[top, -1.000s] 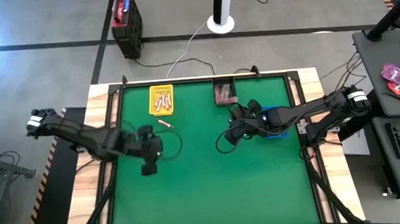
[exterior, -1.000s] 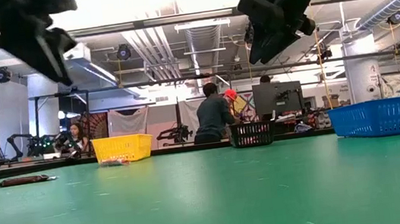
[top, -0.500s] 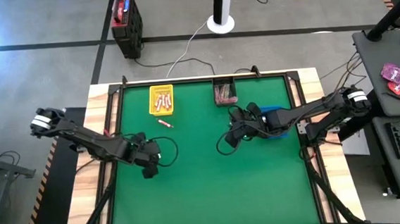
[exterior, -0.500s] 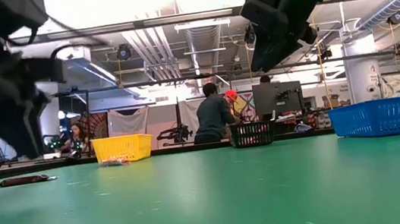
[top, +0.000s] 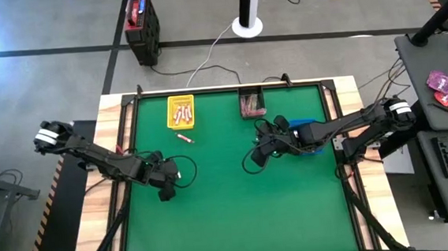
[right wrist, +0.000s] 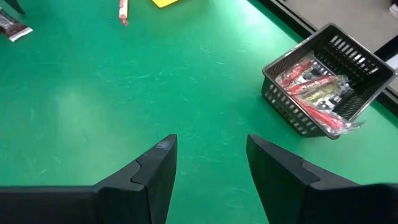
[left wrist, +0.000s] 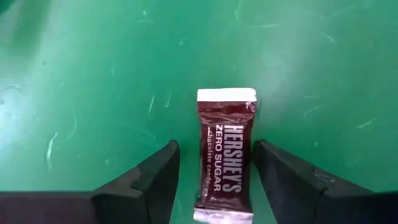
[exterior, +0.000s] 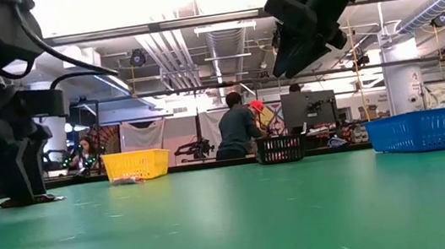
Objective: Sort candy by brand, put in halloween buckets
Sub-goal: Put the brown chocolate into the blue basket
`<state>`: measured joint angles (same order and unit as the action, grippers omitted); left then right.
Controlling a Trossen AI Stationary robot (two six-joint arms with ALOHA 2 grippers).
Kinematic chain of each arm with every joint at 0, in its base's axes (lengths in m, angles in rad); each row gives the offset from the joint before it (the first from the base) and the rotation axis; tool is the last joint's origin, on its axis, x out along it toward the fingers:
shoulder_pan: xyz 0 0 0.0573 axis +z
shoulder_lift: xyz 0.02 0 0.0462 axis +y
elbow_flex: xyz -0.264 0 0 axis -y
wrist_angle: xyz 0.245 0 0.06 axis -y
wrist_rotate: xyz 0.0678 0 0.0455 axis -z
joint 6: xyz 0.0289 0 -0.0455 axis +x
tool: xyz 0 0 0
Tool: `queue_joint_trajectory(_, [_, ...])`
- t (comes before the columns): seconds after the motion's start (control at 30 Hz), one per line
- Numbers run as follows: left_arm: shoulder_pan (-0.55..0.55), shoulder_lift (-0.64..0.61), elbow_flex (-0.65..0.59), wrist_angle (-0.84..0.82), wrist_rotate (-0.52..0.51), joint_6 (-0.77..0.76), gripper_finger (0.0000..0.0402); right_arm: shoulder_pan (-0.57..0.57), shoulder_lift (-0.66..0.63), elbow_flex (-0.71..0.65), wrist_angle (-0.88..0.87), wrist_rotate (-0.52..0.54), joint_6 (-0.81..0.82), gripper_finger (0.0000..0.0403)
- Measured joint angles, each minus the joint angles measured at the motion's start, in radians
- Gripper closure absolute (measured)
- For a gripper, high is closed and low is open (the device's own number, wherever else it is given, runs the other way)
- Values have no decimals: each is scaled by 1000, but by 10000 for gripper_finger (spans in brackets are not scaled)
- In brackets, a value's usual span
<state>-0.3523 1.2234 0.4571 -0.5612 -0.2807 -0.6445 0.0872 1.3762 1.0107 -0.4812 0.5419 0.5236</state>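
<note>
Left pincer [left wrist: 211, 180] spread, straddling brown bar [left wrist: 225, 158] on tabletop [left wrist: 93, 74]. Advise closing squarely across bar's width. Right pincer [right wrist: 208, 168] spread, empty, aloft.

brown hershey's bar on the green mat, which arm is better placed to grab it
Left. The left gripper is down at the mat with its open fingers either side of the dark brown Hershey's wrapped bar. The right gripper hangs open, raised, near the blue plastic bin.
</note>
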Motion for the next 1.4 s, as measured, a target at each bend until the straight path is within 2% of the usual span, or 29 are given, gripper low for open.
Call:
queue_joint_trajectory(0.27, [0, -4, -59, 102, 3, 1, 226, 0, 0, 0, 0, 0, -1, 216])
queue_joint_trajectory(0.57, [-1, -6, -59, 116, 9, 10, 342, 0, 0, 0, 0, 0, -5, 216])
queue_joint_trajectory(0.77, [0, -28, -46, 137, -13, 40, 350, 0, 0, 0, 0, 0, -5, 216])
queue_joint_trajectory(0.97, [0, -58, 18, 250, -75, 185, 357, 0, 2, -1, 5, -1, 9, 216])
queue_joint_trajectory(1.1, [2, -48, 59, 305, -133, 263, 374, 0, 31, -13, 115, -75, 40, 216])
queue_joint_trajectory(1.17, [1, -41, 79, 352, -140, 299, 385, 2, 57, -18, 200, -147, -25, 216])
queue_joint_trajectory(1.3, [1, -30, 87, 430, -150, 356, 401, 33, 145, -23, 399, -278, -261, 216])
queue_joint_trajectory(1.4, [1, -30, 87, 452, -153, 373, 401, 55, 224, -23, 529, -309, -375, 216])
